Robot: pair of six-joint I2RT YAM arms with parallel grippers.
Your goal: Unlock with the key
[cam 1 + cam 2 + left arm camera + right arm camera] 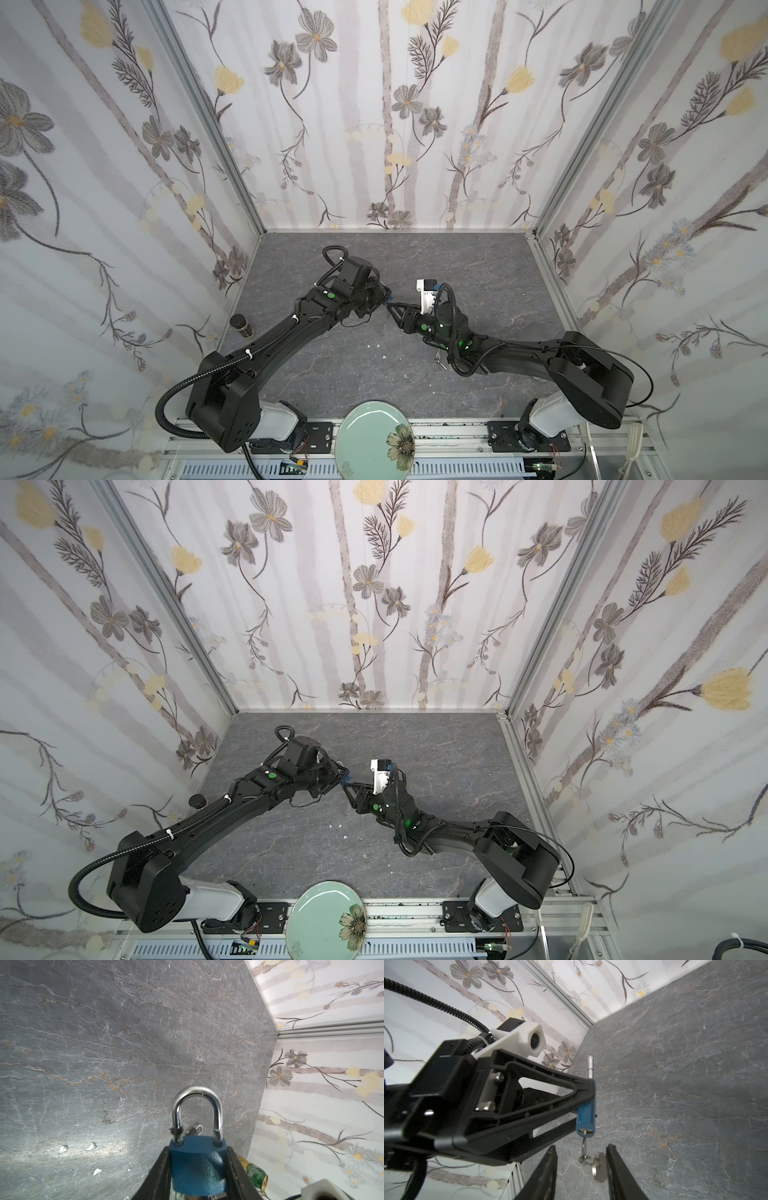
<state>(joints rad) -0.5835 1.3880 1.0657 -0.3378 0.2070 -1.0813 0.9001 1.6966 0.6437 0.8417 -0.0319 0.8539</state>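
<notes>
My left gripper point(197, 1148) is shut on the blue body of a padlock point(197, 1165) and holds it off the table. Its steel shackle point(197, 1095) points away from the wrist, with both legs at the body's holes. The key point(584, 1142) sticks in the keyhole at the padlock's point(586, 1113) lower end. A key ring point(588, 1160) with a spare key point(600, 1169) dangles from it. My right gripper point(581, 1147) is open, with a finger on each side of the hanging keys and not touching them. In both top views the two grippers meet at the padlock point(389, 300) point(345, 777) mid-table.
A second small padlock point(195, 1129) lies on the grey stone table point(478, 270), by the right forearm. A green can point(256, 1174) lies by a wall. A dark jar point(242, 325) stands at the left wall. A green plate point(374, 436) overhangs the front edge. White scraps point(374, 345) dot the middle.
</notes>
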